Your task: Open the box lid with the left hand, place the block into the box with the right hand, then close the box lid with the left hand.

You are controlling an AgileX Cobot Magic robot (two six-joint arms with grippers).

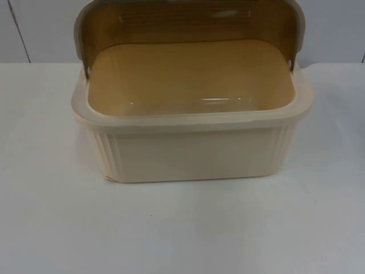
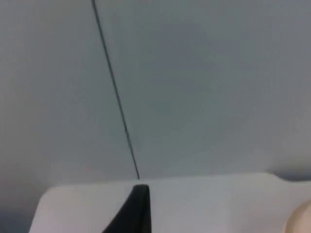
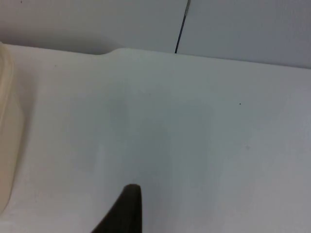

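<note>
Right now the cream plastic box (image 1: 191, 154) sits in the middle of the white table (image 1: 51, 228), its ribbed front wall facing the near edge and its back close to the grey wall (image 1: 336, 28) at the far side. Its lid (image 1: 188, 20) is swung up and back on its hinges, standing almost upright behind the opening, so the box is open. The lid's inner face looks brownish and see-through, with a pale rim running around it. Inside, the floor of the box is a smooth tan with a faint glint of light on it, and I can make out no block lying in there.

From the left wrist view, the left gripper's black fingertip (image 2: 137, 208) hangs over the far left part of the table, pointing at the grey wall, where a thin dark seam (image 2: 114, 87) runs between two panels. A sliver of the cream box edge (image 2: 300, 218) shows near it. I cannot tell whether that gripper is released or clenched, since just one fingertip shows.

From the right wrist view, the right gripper's black fingertip (image 3: 125, 211) hovers over bare white table to the right of the box, with the box's pale side wall (image 3: 8, 145) beside it and another wall seam (image 3: 181, 26) beyond the table's far edge. I cannot tell its grip state either, and nothing shows against the fingertip.
</note>
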